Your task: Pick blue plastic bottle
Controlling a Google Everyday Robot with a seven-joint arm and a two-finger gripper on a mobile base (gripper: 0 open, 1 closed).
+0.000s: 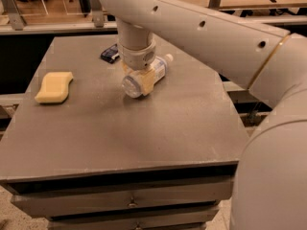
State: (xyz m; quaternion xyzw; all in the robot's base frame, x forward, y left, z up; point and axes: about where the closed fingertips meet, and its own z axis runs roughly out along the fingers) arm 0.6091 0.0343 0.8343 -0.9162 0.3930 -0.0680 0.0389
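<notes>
The blue plastic bottle lies on its side on the grey table, its white cap pointing to the back right and its clear base toward me. My gripper comes straight down over the bottle's middle. One cream finger is against the bottle's right side and the other shows at its left. The jaws are closed on the bottle, which rests on the table top.
A yellow sponge lies at the table's left. A small dark blue packet lies behind the gripper near the back edge. My large white arm spans the upper right. Drawers front the table.
</notes>
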